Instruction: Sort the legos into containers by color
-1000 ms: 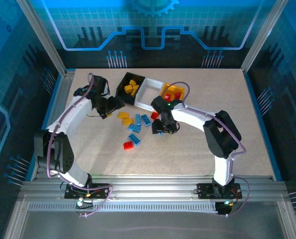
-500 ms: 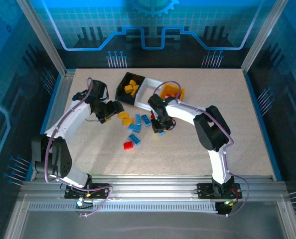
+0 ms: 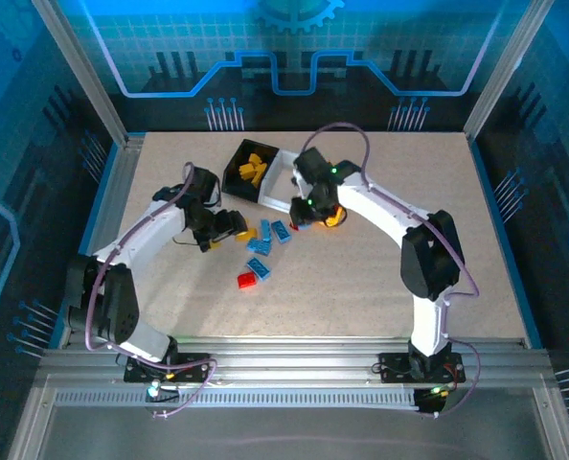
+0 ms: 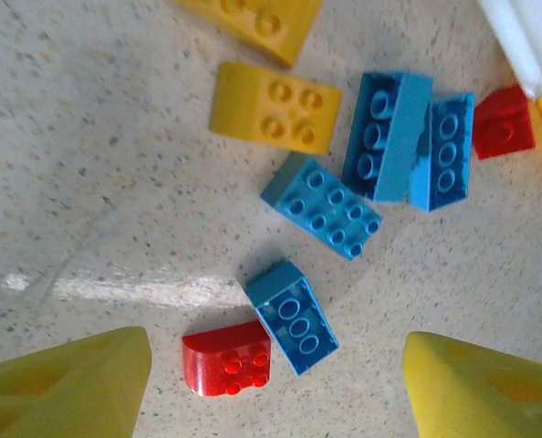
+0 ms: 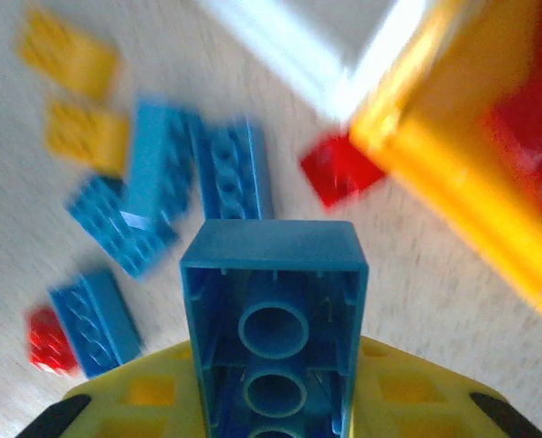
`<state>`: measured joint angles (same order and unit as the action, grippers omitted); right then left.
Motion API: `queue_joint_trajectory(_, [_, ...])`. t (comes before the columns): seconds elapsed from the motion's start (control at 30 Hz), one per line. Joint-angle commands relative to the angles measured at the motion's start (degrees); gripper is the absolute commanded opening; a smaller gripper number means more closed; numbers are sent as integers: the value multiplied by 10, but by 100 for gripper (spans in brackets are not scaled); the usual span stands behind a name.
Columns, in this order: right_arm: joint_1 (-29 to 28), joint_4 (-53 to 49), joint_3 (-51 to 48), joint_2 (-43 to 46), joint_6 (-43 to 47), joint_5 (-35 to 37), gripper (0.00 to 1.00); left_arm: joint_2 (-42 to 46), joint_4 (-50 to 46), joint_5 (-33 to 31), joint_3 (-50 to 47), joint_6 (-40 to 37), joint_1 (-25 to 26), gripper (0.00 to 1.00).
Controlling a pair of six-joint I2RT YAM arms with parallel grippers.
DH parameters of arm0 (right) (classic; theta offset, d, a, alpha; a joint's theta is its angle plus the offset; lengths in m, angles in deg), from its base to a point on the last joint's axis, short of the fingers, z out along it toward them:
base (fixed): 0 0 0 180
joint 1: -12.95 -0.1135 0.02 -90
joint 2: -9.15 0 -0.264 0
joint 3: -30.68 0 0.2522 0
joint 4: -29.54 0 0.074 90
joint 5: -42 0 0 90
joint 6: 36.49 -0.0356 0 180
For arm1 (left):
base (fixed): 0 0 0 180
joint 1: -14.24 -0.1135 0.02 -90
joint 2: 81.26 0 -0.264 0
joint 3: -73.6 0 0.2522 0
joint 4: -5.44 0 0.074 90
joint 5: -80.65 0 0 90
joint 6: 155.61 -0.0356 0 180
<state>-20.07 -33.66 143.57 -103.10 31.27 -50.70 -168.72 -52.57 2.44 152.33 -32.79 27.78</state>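
Loose legos lie on the table: yellow, blue and red. The containers stand behind them: black bin, white bin and yellow bin, the last mostly under the right arm. My right gripper is shut on a blue brick, held above the table near the yellow bin's corner. My left gripper is open at the left of the pile, its yellow fingers wide on either side of a red brick and a blue brick.
More blue bricks and yellow bricks lie beyond the left fingers. A red brick rests by the white bin's corner. Yellow bricks sit in the black bin. The table's near edge is bare.
The right gripper shut on a blue brick at the pile and carried it up toward the bins. The left gripper moved right and nearer, over the pile's left side.
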Motion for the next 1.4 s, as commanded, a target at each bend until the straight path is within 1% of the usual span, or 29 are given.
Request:
queue_joint_trajectory(0.0, [24,-27,114,-67,-15,-25,28,-18,-4,-12,-8,-19,17,74])
queue_joint_trajectory(0.13, [38,-61,260,-172,-14,-17,28,-42,-2,-14,-6,-17,15,75])
queue_joint_trajectory(0.27, [60,-79,356,-261,-36,-24,28,-77,3,-3,18,-4,-5,75])
queue_joint_trajectory(0.4, [74,-75,397,-302,-46,-29,30,-119,-3,1,63,-7,-18,75])
queue_joint_trajectory(0.53, [81,-75,401,-313,-54,-43,39,-167,-20,0,118,-21,-19,75])
queue_joint_trajectory(0.6, [81,-74,394,-307,-51,-47,45,-183,-21,5,135,-23,-19,75])
queue_joint_trajectory(0.67, [80,-66,377,-291,-48,-48,53,-193,-19,13,148,-22,-17,75])
queue_joint_trajectory(0.8, [79,-46,334,-250,-43,-55,62,-210,-20,14,170,-26,-6,75])
queue_joint_trajectory(0.93, [77,-41,290,-201,-39,-57,64,-235,-24,18,201,-26,14,73])
queue_joint_trajectory(1.13, [72,4,149,-88,-44,-52,64,-287,-48,-2,267,-28,53,68])
queue_joint_trajectory(1.27, [72,26,62,-16,-46,-50,64,-319,-57,-8,294,-20,59,63])
queue_joint_trajectory(1.37, [72,31,17,22,-46,-48,64,-339,-66,-11,315,-22,62,59])
